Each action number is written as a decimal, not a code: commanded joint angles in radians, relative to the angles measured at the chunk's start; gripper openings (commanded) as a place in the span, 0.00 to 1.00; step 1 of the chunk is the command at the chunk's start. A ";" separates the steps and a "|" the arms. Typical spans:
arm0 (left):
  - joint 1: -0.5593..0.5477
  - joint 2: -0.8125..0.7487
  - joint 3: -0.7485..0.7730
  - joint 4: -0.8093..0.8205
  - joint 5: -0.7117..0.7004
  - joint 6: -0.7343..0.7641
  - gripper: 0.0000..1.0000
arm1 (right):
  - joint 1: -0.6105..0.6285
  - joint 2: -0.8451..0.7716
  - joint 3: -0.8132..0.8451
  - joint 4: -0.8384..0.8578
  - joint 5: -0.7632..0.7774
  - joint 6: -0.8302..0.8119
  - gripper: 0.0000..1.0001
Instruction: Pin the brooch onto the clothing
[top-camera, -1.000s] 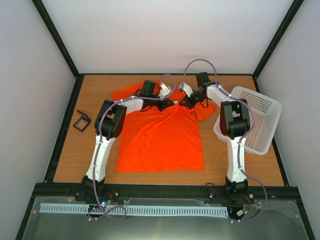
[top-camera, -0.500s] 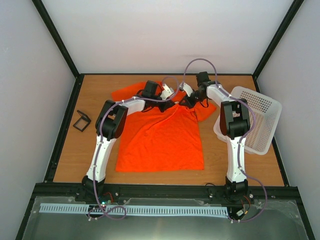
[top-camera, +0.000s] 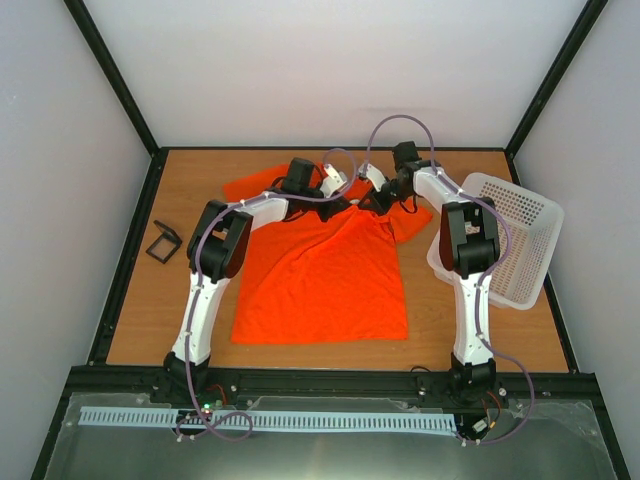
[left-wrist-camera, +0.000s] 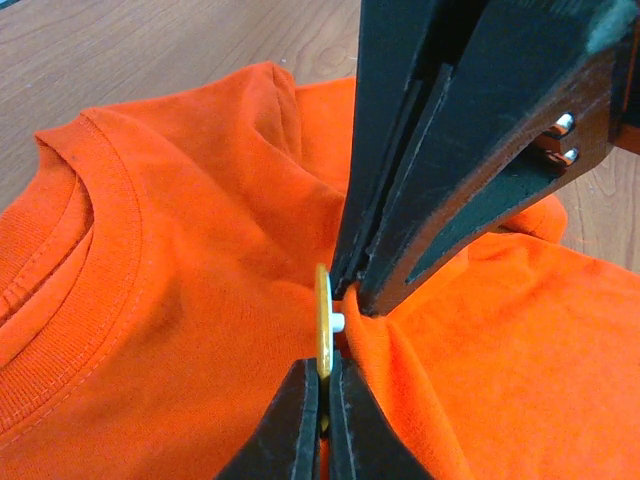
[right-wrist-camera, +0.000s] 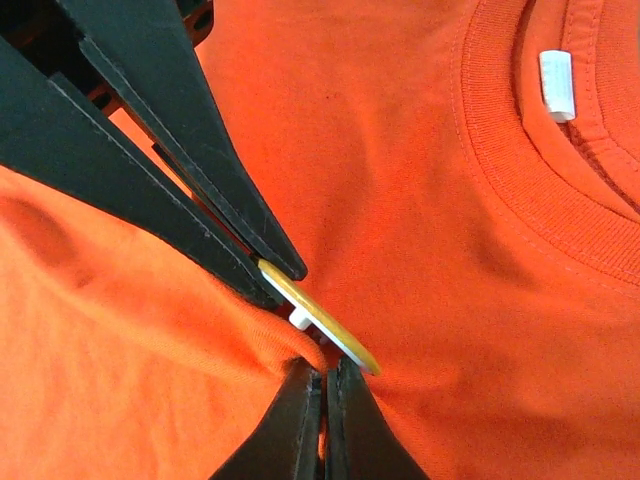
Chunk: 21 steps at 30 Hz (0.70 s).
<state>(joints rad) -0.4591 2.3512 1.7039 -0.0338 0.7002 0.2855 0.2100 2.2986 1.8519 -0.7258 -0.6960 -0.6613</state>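
Top view: my left gripper (top-camera: 350, 207) and right gripper (top-camera: 377, 203) meet on the orange T-shirt (top-camera: 320, 285). Left wrist: my left jaws clamp the brooch (left-wrist-camera: 323, 330) by its edge, beside the T-shirt's collar (left-wrist-camera: 110, 230). Right wrist: my right jaws pinch a T-shirt fold touching the brooch.

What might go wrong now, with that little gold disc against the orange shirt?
The left hand grips the brooch only by its thin edge, so it might twist or slip out. The right hand bunches the T-shirt into a fold; its pin could catch extra layers. Both hands sit almost touching and may bump.
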 joint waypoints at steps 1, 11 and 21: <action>-0.007 -0.061 -0.004 0.049 0.075 -0.012 0.01 | -0.004 0.032 0.028 -0.003 -0.005 0.005 0.03; 0.017 -0.035 0.031 0.079 0.109 -0.127 0.01 | 0.003 0.018 -0.023 0.003 0.014 -0.020 0.03; 0.027 -0.035 0.028 0.141 0.219 -0.226 0.01 | 0.026 0.022 -0.017 0.025 0.086 -0.018 0.02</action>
<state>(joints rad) -0.4263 2.3512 1.6970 -0.0051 0.7860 0.1204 0.2276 2.3119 1.8427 -0.7212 -0.6632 -0.6727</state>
